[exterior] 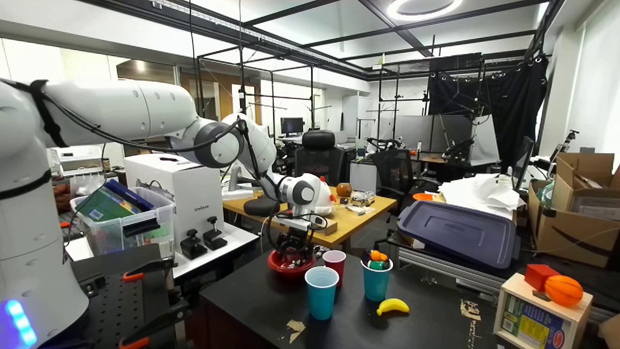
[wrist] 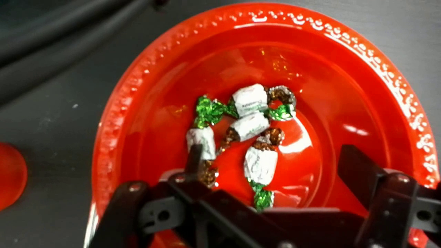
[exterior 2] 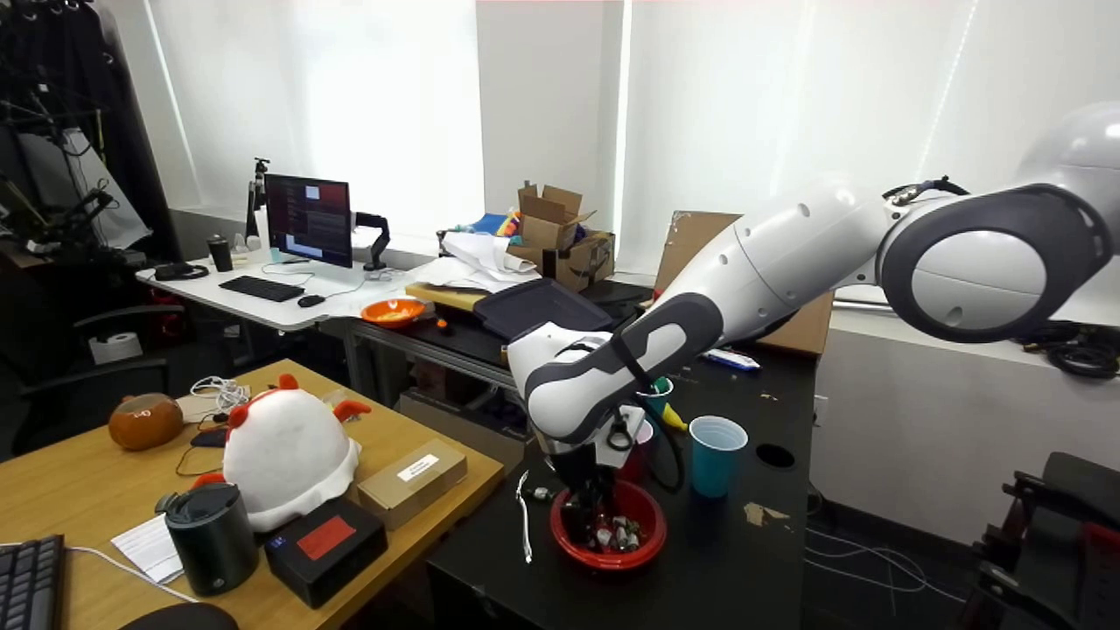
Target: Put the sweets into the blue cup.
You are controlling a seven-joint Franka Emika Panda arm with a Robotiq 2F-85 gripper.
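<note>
Sweets (wrist: 260, 166) in stubby white-green-brown foil are lying inside the round red plastic bowl (wrist: 324, 69), one running crosswise between the wide-spread black gripper's (wrist: 272, 154) jaws.

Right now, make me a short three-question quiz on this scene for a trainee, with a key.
1. True or false: the gripper is open.
2. In the wrist view, the sweets lie in: (a) a clear bin, (b) a red bowl, (c) a cardboard box.
3. What yellow item lies near a blue cup?
Key: 1. True. 2. b. 3. A banana.
</note>
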